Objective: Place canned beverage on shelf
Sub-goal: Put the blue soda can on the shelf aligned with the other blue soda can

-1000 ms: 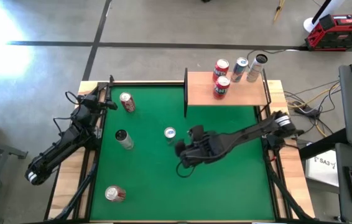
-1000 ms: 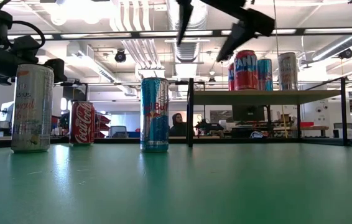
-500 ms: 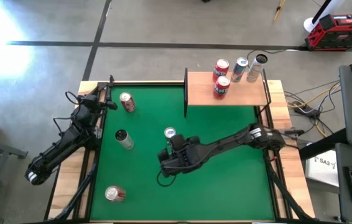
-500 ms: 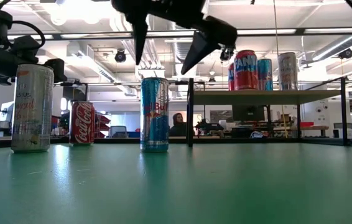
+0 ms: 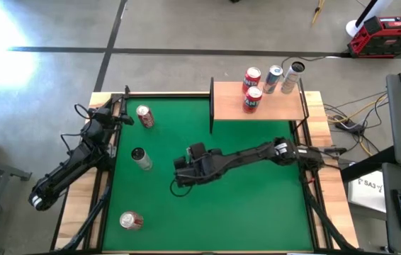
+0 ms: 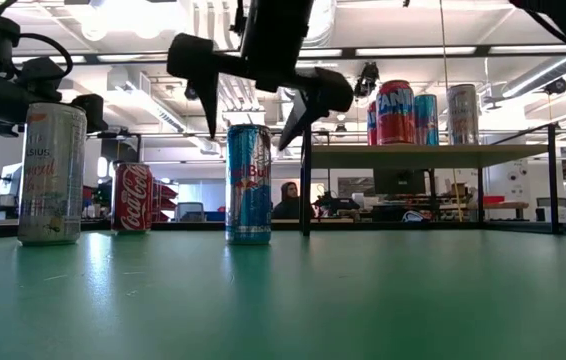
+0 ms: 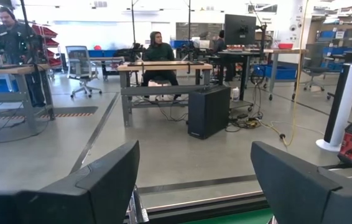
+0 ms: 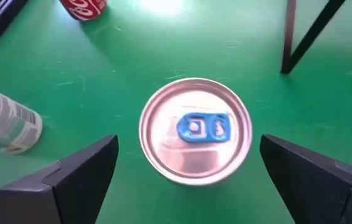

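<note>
Blue-and-silver can (image 6: pixel 249 183), green table (image 6: pixel 363 300)

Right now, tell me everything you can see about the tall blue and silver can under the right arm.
The tall, slim blue and silver can stands upright on the green felt table, near its middle, in front of the tan wooden shelf. Its shiny metal lid carries a blue pull tab and looks unopened. The right gripper hangs open directly above it, one finger to either side, touching nothing. No other can touches it.
</note>
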`<state>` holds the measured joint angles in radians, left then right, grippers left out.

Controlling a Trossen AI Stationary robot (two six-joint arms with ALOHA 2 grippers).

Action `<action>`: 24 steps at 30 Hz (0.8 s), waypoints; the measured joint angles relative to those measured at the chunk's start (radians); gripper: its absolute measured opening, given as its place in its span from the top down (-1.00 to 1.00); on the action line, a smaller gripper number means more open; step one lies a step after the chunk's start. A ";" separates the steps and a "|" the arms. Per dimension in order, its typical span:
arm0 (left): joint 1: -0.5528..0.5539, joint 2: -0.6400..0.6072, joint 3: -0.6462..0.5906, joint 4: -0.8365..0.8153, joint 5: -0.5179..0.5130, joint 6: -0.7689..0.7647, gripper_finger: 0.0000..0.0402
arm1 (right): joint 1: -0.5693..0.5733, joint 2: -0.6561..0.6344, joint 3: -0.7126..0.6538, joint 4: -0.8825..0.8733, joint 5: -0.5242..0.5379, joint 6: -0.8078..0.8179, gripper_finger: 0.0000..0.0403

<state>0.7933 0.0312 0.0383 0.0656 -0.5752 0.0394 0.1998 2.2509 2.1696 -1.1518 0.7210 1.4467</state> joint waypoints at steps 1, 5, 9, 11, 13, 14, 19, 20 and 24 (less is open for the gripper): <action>0.000 0.000 0.000 0.000 0.000 0.000 -0.46 | -0.005 0.003 0.000 0.007 -0.005 0.001 -0.90; 0.000 0.000 0.000 0.000 0.000 0.000 -0.46 | -0.021 0.020 -0.002 0.017 -0.021 0.004 -0.90; 0.000 0.000 0.000 0.000 0.000 0.000 -0.46 | -0.026 0.032 -0.002 0.021 -0.010 0.022 -0.87; 0.000 0.000 0.000 0.000 0.000 0.000 -0.46 | -0.028 0.041 -0.002 0.021 -0.005 0.043 -0.81; 0.000 0.000 0.000 0.000 0.000 0.000 -0.46 | -0.028 0.054 -0.002 0.021 -0.004 0.062 -0.71; 0.000 0.000 0.000 0.000 0.000 0.000 -0.46 | -0.028 0.058 -0.003 0.021 -0.005 0.070 -0.65; 0.000 0.000 0.000 0.000 0.000 0.000 -0.46 | -0.028 0.059 -0.003 0.021 -0.011 0.089 -0.19; 0.000 0.000 0.000 0.000 0.000 0.000 -0.46 | -0.028 0.059 -0.003 0.020 -0.008 0.089 -0.11; 0.000 0.000 0.000 0.000 0.000 0.000 -0.46 | -0.028 0.056 -0.003 -0.014 -0.003 0.113 -0.11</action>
<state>0.7933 0.0315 0.0383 0.0654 -0.5755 0.0391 0.1719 2.3065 2.1662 -1.1654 0.7181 1.5602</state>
